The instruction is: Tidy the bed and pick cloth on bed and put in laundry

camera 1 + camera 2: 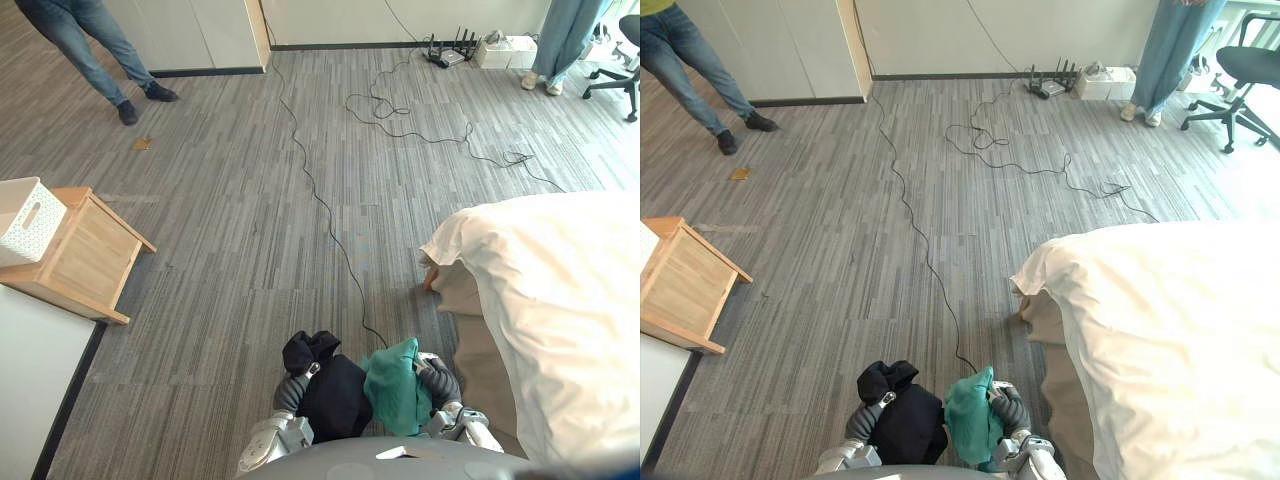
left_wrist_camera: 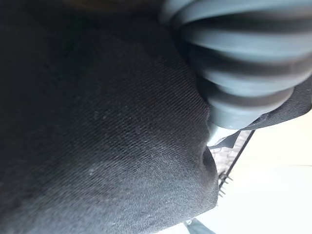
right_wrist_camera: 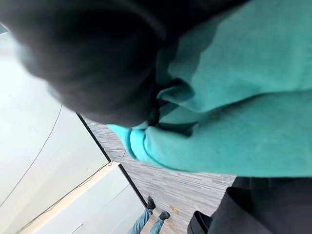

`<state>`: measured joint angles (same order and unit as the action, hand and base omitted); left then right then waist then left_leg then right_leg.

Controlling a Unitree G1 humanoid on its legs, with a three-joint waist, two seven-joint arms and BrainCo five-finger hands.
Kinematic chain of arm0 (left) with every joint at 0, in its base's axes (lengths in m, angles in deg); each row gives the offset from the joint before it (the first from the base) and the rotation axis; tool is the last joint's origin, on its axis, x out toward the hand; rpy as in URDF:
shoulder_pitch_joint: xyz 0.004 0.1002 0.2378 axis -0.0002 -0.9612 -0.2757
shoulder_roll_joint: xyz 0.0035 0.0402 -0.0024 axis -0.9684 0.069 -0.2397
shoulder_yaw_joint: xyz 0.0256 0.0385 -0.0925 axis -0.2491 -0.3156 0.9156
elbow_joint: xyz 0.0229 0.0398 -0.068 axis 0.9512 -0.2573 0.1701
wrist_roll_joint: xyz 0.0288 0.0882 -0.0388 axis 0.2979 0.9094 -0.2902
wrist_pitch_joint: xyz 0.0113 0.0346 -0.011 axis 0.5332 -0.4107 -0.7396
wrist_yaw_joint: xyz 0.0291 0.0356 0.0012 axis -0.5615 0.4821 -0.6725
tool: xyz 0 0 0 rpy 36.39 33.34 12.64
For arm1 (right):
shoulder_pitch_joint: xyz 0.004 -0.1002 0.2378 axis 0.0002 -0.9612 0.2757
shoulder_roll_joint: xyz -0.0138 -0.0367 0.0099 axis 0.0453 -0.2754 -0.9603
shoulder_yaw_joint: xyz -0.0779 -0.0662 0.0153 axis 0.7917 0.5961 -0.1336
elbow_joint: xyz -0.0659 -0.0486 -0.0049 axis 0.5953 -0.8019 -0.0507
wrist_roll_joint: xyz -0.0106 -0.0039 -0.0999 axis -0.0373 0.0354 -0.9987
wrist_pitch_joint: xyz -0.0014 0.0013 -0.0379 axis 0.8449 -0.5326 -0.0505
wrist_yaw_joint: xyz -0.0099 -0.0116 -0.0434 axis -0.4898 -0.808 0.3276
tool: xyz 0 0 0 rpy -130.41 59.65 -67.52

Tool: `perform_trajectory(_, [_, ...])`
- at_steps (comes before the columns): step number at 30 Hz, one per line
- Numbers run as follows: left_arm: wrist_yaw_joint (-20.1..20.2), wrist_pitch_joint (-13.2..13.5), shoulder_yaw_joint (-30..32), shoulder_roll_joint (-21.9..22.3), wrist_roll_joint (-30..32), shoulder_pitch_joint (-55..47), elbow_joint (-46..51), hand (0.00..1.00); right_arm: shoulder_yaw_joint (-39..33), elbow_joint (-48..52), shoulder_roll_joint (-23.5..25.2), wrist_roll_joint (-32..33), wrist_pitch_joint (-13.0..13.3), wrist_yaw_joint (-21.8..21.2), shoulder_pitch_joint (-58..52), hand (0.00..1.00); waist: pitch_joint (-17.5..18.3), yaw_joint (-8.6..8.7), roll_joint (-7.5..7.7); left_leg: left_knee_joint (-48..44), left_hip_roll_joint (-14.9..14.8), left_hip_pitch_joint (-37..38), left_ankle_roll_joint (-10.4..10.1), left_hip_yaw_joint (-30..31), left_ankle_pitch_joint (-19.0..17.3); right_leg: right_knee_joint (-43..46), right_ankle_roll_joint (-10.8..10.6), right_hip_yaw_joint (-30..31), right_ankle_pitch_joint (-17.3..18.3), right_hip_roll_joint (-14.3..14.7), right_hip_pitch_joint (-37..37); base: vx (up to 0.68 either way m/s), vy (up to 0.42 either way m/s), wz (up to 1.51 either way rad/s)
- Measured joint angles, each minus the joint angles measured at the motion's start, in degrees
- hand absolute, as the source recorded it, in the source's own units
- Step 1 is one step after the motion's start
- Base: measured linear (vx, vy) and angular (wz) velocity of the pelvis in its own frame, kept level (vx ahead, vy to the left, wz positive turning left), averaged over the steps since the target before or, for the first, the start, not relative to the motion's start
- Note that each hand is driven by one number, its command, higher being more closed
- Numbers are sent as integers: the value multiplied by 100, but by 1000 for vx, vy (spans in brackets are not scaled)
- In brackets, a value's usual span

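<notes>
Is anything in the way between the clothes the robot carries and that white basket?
Nothing visible. Open floor lies between the black cloth and green cloth and the white basket, which sits on a wooden stand to the robot's left.

A person in jeans (image 1: 70, 20) stands beyond a wooden side table (image 1: 90, 250).

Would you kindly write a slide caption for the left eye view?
Black cloth and green cloth held at the robot's front, beside the white-covered bed.
</notes>
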<state>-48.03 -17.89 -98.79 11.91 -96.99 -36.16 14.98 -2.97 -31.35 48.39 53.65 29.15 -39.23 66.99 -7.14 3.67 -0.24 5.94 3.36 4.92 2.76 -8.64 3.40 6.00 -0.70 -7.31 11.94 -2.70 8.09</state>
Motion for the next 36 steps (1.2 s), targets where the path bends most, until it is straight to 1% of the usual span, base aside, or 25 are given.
perform_trajectory(5, [-225,-79,17,3,178,402,-460,100,-62,-402,4,-26,-126,233,162,100,17,-29,14,-131,-42,-9,-66,-52,-85,15,0,9,0,14,19,0,-3,-4])
perform_trajectory(6, [-294,-110,90,-11,186,605,-724,100,-81,-520,-2,-139,-172,299,234,100,-18,-35,62,-735,-95,-249,-142,-108,-392,53,19,21,11,1,22,-18,-44,-19])
perform_trajectory(7, [-375,-186,280,3,185,780,-932,100,-110,-554,-58,-283,-201,358,299,100,-90,-109,40,-1601,-244,-581,-330,-218,-799,81,104,31,45,41,59,-36,-76,-20])
perform_trajectory(8, [-407,-209,397,8,186,835,-990,100,-148,-555,-90,-353,-215,377,317,100,-139,-133,13,-2040,-333,-729,-413,-235,-957,79,133,28,52,76,112,-50,-84,-14])
perform_trajectory(9, [-458,-224,644,9,188,883,-1098,100,-269,-629,-145,-470,-227,405,385,100,-181,-125,9,-2959,-507,-1082,-551,-330,-1062,103,194,24,80,113,204,-39,-69,-3])
perform_trajectory(11, [-459,-222,964,47,233,979,-1090,100,-468,-706,-406,-504,-229,396,387,100,-279,-149,-121,-4144,-800,-1465,-580,-362,-1032,199,312,101,196,215,358,-11,-50,-22])
perform_trajectory(12, [-457,-220,1027,70,319,968,-1092,100,-574,-729,-469,-534,-232,392,401,100,-327,-164,-169,-4424,-854,-1525,-645,-357,-962,241,353,141,241,217,438,19,-33,-30])
perform_trajectory(13, [-446,-229,1085,96,382,933,-1112,100,-738,-735,-521,-645,-239,376,408,100,-378,-150,-149,-4612,-831,-1602,-669,-376,-969,257,312,202,240,158,525,34,-18,-20])
perform_trajectory(16, [-442,-242,1083,205,598,951,-1112,100,-1008,-733,-627,-814,-244,379,500,100,-405,-122,-276,-3771,-734,-1568,-625,-407,-1149,258,329,252,254,91,580,98,13,-5])
perform_trajectory(17, [-466,-295,1070,249,746,956,-1111,100,-1079,-731,-606,-916,-293,377,495,100,-419,-137,-250,-2914,-660,-1563,-565,-632,-1008,193,320,191,250,-18,642,157,48,16])
perform_trajectory(19, [-489,-309,995,255,858,904,-1112,100,-1126,-740,-607,-917,-343,361,446,100,-426,-142,-248,-2089,-630,-1575,-571,-981,-605,-19,239,96,263,-80,825,201,99,23])
perform_trajectory(21, [-503,-353,973,246,880,861,-1108,100,-1140,-810,-607,-918,-343,294,365,100,-426,-166,-256,-1776,-689,-1580,-470,-1176,-380,-176,73,-15,422,-82,1044,227,158,26])
perform_trajectory(22, [-504,-382,1006,218,986,881,-1107,100,-1139,-917,-594,-919,-343,229,387,100,-395,-201,-177,-1933,-641,-1592,43,-1319,-247,-75,43,-50,677,-193,1092,242,139,12])
perform_trajectory(23, [-502,-419,1041,198,1052,904,-1105,100,-1137,-940,-561,-919,-343,197,394,100,-355,-255,-81,-2009,-527,-1609,169,-1364,-365,-14,18,-53,782,-330,1077,361,143,-6])
perform_trajectory(24, [-504,-490,1110,208,1125,909,-1123,100,-1138,-943,-529,-919,-339,103,375,100,-239,-316,28,-2056,-333,-1599,235,-1461,-642,303,-1,-39,827,-539,961,405,103,-13])
perform_trajectory(25, [-533,-558,1151,268,1261,927,-1116,100,-1148,-940,-503,-918,-339,85,366,100,-171,-318,95,-2031,-247,-1594,237,-1479,-792,1071,-103,-32,772,-659,591,502,143,-9])
perform_trajectory(26, [-560,-558,1149,264,1312,925,-1117,100,-1148,-936,-474,-918,-339,73,374,100,-135,-336,84,-2000,-210,-1570,260,-1469,-851,1598,-218,-6,713,-729,346,416,138,6])
perform_trajectory(27, [-567,-557,1144,237,1373,920,-1133,100,-1144,-931,-385,-919,-337,27,421,100,-135,-326,125,-1972,-116,-1461,314,-1453,-1014,2945,-656,89,425,-905,-270,421,170,16])
perform_trajectory(28, [-574,-553,1139,182,1464,945,-1133,100,-1126,-924,-270,-919,-336,-27,440,100,-192,-315,278,-1854,35,-1221,307,-1421,-1132,4328,-998,219,-121,-1130,-877,334,124,20])
perform_trajectory(29, [-580,-559,1137,152,1486,948,-1134,100,-1115,-925,-218,-919,-337,-50,434,100,-218,-311,348,-1781,109,-1054,302,-1381,-1183,4935,-997,200,-234,-1270,-1152,434,124,23])
perform_trajectory(30, [-580,-581,1125,116,1491,921,-1146,100,-1093,-915,-196,-919,-336,-97,393,100,-229,-306,362,-1611,182,-697,258,-1289,-1279,5634,-671,-6,-211,-1472,-1452,461,103,17])
perform_trajectory(31, [-577,-588,1098,118,1491,886,-1173,100,-1089,-860,-205,-919,-329,-124,335,100,-263,-287,239,-1469,180,-403,213,-1180,-1330,5815,-445,-271,-86,-1564,-1612,566,114,21])
perform_trajectory(32, [-569,-592,1062,105,1490,865,-1178,100,-1083,-743,-200,-919,-279,-135,254,100,-256,-253,194,-1306,134,-86,238,-1053,-1370,5720,-240,-565,87,-1564,-1782,477,85,27])
perform_trajectory(34, [-542,-607,1002,54,1490,881,-1184,100,-1061,-504,-174,-920,-252,-199,147,100,-277,-119,109,-1184,91,212,250,-703,-1423,5068,-247,-860,340,-1464,-2146,468,-5,75])
perform_trajectory(36, [-427,-710,914,-29,1498,978,-1188,100,-1055,-307,-165,-922,-220,-246,47,100,-315,-41,52,-1217,-49,359,126,-341,-1529,3519,-354,-924,335,-1174,-2430,561,-138,115])
